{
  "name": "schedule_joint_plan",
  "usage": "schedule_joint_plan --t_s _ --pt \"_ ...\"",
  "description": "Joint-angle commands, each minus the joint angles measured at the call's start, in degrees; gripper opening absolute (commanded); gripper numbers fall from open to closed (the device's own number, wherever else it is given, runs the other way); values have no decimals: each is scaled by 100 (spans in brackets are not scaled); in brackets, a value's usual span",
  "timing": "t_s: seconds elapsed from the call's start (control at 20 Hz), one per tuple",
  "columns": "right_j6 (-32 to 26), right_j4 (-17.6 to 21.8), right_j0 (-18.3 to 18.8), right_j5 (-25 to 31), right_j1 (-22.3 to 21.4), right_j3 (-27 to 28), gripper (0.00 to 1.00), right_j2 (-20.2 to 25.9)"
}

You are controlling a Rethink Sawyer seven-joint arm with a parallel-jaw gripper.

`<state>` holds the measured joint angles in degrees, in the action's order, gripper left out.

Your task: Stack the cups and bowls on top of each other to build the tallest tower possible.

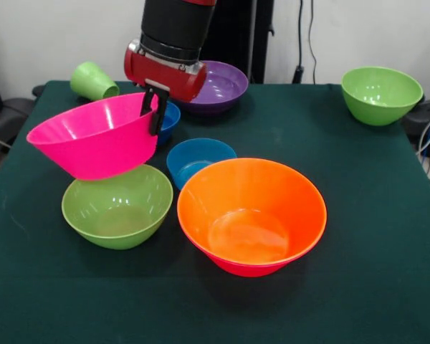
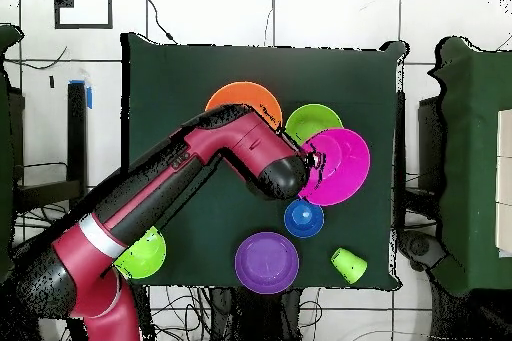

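Observation:
My gripper [image 1: 153, 109] is shut on the right rim of a big pink bowl [image 1: 93, 140], one finger inside and one outside. It holds the bowl tilted just above a green bowl [image 1: 118, 208]. In the overhead view the gripper [image 2: 315, 162] is at the pink bowl's [image 2: 342, 165] edge, next to the green bowl [image 2: 314, 120]. A big orange bowl [image 1: 251, 211] stands at the front, nested in what looks like a pink one. A small blue bowl [image 1: 199, 159] stands between them, and another blue bowl [image 1: 172, 118] behind the pink one. The light-green cup [image 1: 93, 80] lies on its side at the back. The orange tumbler is out of view.
A purple bowl [image 1: 218, 86] sits at the back under the arm. A second green bowl [image 1: 381, 93] stands near the table's far right corner. In the overhead view the arm [image 2: 190, 172] reaches diagonally across the dark green table [image 2: 180, 87].

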<state>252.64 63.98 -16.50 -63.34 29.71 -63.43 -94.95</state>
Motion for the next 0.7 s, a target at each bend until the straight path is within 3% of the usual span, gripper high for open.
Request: schedule_joint_plan --t_s 0.05,0.4,0.7 --pt "2172 -887 330 -839 605 625 0 -779" --pt "2252 -1073 463 -1346 714 538 0 -1270" --pt "2301 -1111 481 -1850 677 415 0 -1395"
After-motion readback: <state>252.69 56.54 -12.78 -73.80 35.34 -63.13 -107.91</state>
